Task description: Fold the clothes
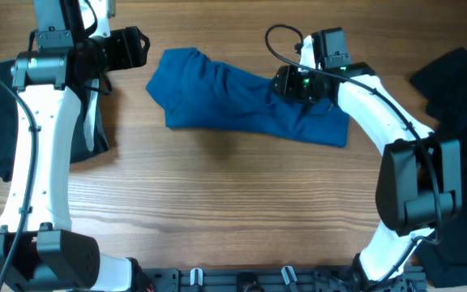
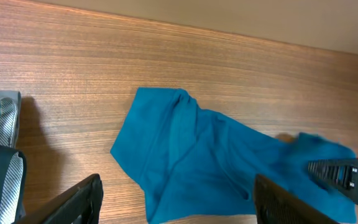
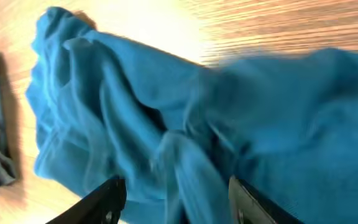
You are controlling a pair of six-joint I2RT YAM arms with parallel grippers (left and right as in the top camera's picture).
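Blue shirt (image 1: 233, 101) lay bunched on desk (image 1: 217, 211), far middle. Right pincer (image 3: 176, 196) sat over shirt's right half, fingers apart, blue cloth showing between them; whether it touched could not be told. Left pincer (image 2: 179, 202) stood just beside shirt's left edge, fingers wide apart, gripping nothing. Dark garments (image 1: 452, 73) lay at both desk ends.

- No writing, label, brand or number can be read anywhere in these views.
- The blue shirt (image 1: 242, 101) at 12 o'clock on the table shows plain fabric, with no tag legible.
- The dark garment (image 1: 452, 81) at 3 o'clock shows none either.
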